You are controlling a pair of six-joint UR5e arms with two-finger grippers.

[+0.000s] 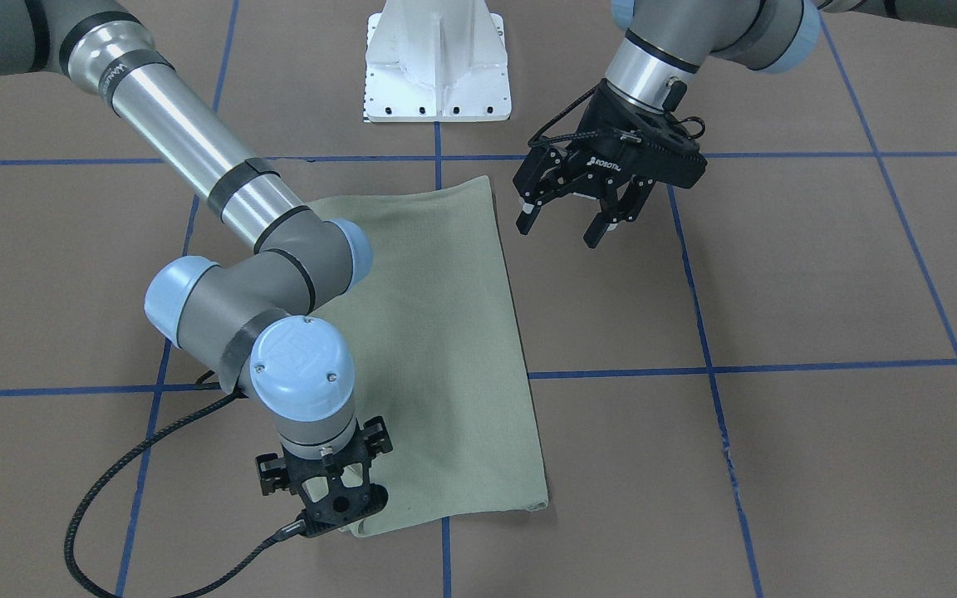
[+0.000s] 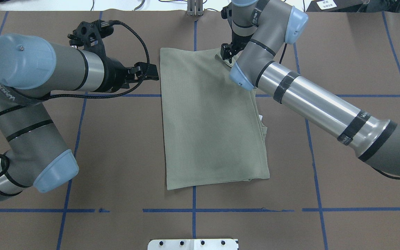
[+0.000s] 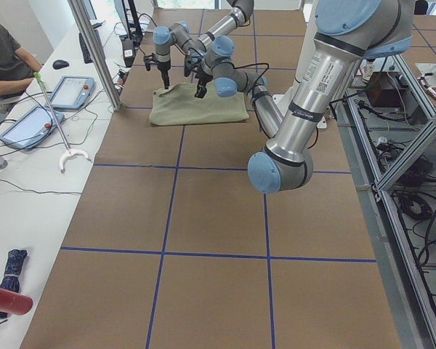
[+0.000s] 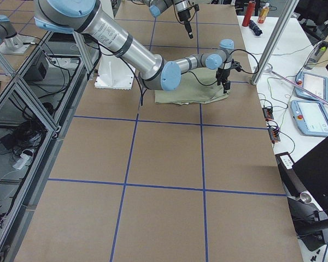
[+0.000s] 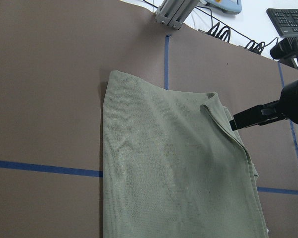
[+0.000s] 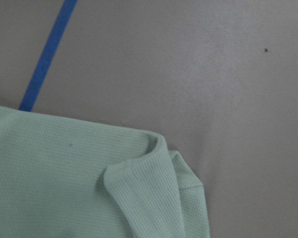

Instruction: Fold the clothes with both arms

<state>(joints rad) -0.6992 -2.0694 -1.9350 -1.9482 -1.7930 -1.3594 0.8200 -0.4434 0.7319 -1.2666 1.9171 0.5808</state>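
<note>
The sage-green shirt [image 1: 437,349] lies folded into a flat rectangle on the brown table, and also shows in the overhead view [image 2: 210,121]. Its far right corner is flipped into a small flap [image 6: 139,183]. My right gripper [image 2: 226,57] points down at that corner; in the left wrist view its black finger [image 5: 253,116] hovers above the shirt's edge [image 5: 174,173]. This gripper is open. My left gripper [image 1: 560,231] is open and empty, raised above the table beside the shirt's left edge [image 2: 150,72]. A bit of white [image 2: 261,118] shows at the shirt's right edge.
The white pedestal base [image 1: 437,66] stands at the robot's side of the table. Blue tape lines [image 2: 221,210] grid the brown surface. An aluminium post [image 2: 194,8] stands at the far edge. An operators' bench with tablets [image 3: 62,91] runs along the far side.
</note>
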